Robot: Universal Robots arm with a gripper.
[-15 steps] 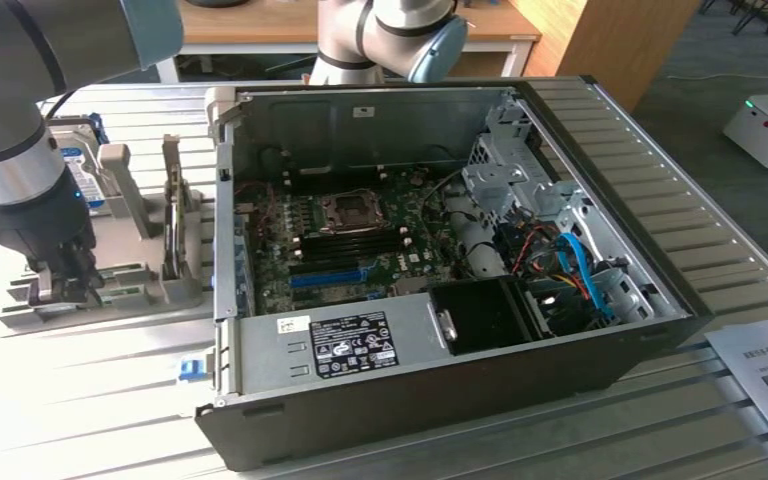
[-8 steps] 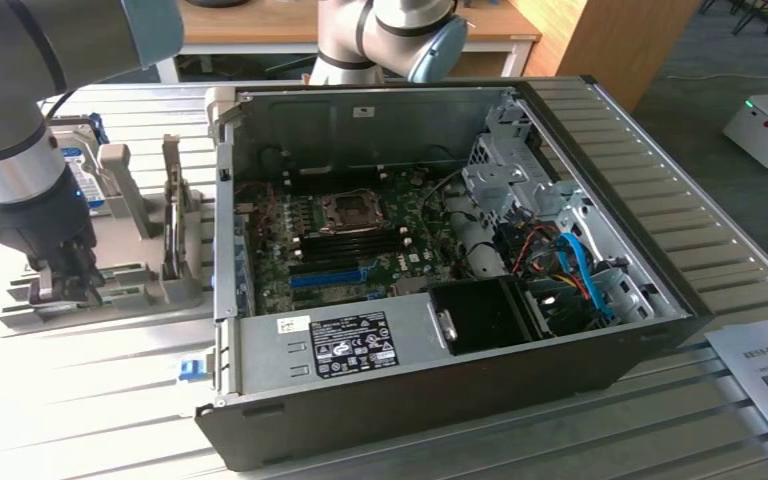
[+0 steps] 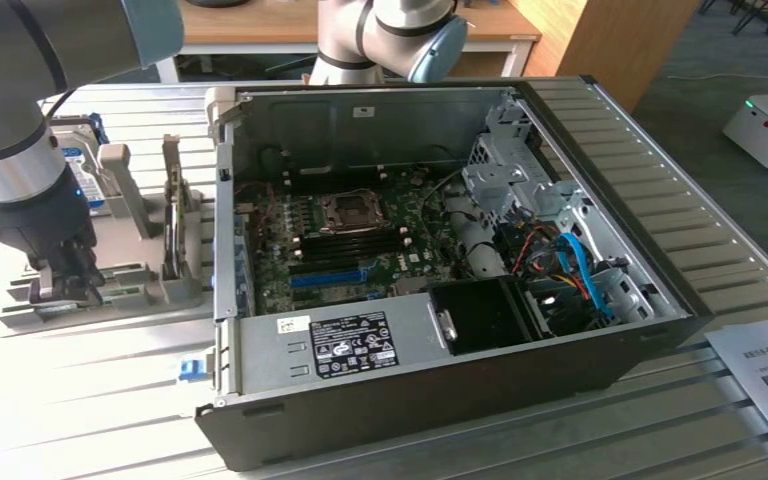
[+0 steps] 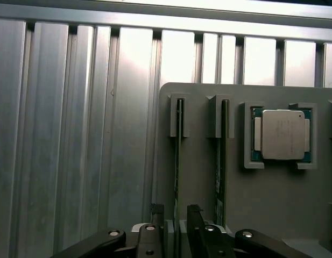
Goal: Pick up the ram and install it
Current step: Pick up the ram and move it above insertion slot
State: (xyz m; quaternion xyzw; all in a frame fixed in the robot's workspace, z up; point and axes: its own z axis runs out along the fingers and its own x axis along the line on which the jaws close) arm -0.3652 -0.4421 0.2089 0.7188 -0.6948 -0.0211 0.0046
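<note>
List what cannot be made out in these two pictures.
Wrist view: the ram stands edge-on in the holder, so its label and chips are hidden.
Exterior view: the gripper covers part of the ram.
Exterior view: the arm hides part of the hard drive.
Exterior view: the case sticker is too small to read.

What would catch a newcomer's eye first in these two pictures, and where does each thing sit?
The open computer case fills the middle of the exterior view, its motherboard exposed. At that view's left the robot arm reaches down to a grey holder. In the wrist view the open tool straddles one ram stick standing on edge in that holder, with a silver processor chip nearby.
</note>
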